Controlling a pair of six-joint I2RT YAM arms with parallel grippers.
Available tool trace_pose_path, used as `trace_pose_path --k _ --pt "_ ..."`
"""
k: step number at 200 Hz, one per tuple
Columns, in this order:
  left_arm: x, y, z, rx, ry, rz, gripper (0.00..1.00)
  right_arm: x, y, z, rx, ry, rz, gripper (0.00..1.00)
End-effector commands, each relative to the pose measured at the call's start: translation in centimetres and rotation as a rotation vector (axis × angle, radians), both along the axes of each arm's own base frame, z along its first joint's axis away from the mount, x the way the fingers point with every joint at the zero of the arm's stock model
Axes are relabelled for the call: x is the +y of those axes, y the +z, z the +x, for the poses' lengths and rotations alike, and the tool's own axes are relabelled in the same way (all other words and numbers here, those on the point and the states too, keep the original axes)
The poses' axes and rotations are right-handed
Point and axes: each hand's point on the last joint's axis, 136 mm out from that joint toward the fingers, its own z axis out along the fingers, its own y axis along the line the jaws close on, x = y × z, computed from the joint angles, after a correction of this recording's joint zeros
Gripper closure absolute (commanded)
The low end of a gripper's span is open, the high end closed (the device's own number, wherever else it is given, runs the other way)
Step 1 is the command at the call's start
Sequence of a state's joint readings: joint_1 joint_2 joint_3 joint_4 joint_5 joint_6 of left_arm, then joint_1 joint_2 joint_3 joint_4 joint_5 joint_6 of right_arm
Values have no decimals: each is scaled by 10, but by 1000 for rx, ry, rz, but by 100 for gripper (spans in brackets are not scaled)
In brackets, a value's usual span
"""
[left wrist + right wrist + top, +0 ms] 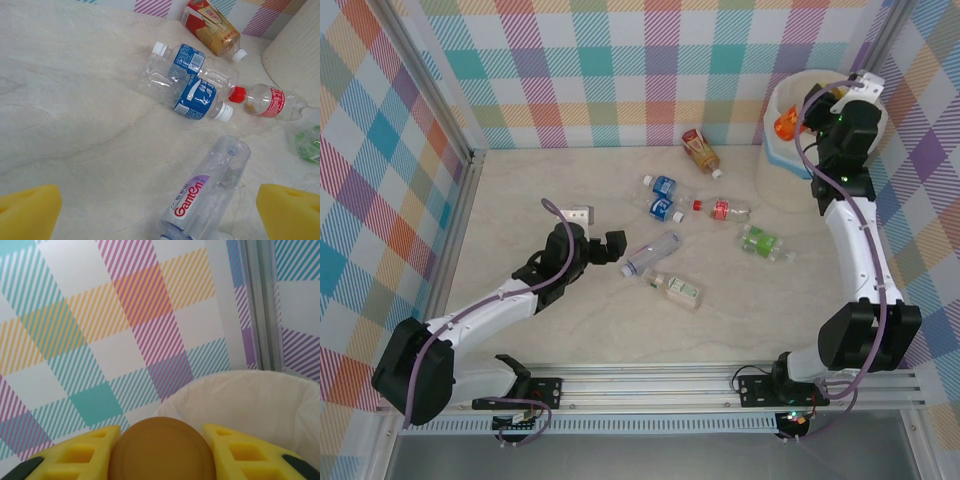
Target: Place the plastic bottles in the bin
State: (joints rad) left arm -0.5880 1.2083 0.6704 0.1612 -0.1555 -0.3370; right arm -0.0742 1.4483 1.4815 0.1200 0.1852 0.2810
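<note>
My right gripper (802, 115) hangs over the cream-white bin (782, 165) at the far right, shut on an orange bottle (786, 127). In the right wrist view the bottle's round orange end (162, 452) sits between the yellow fingers (75, 457), above the bin's liner (250, 395). My left gripper (607, 247) is open and low over the table, just left of a clear bottle (653, 252) with a purple "Ganten" label (212, 192). That bottle lies beyond the spread yellow fingers (30, 212), untouched.
Other bottles lie mid-table: two with blue labels (665, 186) (665, 209), a red-labelled one (723, 210), a green one (760, 243), a brown one (701, 150) near the back wall and a small one (678, 290) nearer the arms. Checked walls enclose the table.
</note>
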Motion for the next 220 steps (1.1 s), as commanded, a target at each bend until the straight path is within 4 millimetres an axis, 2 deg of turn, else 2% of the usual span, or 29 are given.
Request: trace_pose_path --k 1,22,40,57,93,114,138,160,187,220 --pt "4 7 -2 -18 24 -15 0 4 46 -13 -130 64 38 98" --pt "4 6 -3 -15 24 -17 0 -11 51 -17 -157 -20 47 99" --pt "3 5 -2 -13 20 -16 0 -28 45 -12 -158 -114 42 100" --pt "2 3 -2 -7 20 -19 0 -43 29 0 -115 -194 25 100" --pt "4 3 -3 -6 28 -27 0 -47 -13 25 -26 -212 -16 100" --pt "5 2 -4 -3 29 -21 0 -48 -30 36 25 -213 -51 100" --pt "7 1 -5 -1 35 -15 0 -37 -37 38 62 -141 -48 100" --pt "8 0 -5 -1 40 -13 0 -13 -41 39 133 0 -25 100" --pt "7 -3 -3 5 39 -11 0 12 -48 33 185 144 8 100" --pt "5 -6 -3 10 31 -2 0 33 -54 28 254 259 45 100"
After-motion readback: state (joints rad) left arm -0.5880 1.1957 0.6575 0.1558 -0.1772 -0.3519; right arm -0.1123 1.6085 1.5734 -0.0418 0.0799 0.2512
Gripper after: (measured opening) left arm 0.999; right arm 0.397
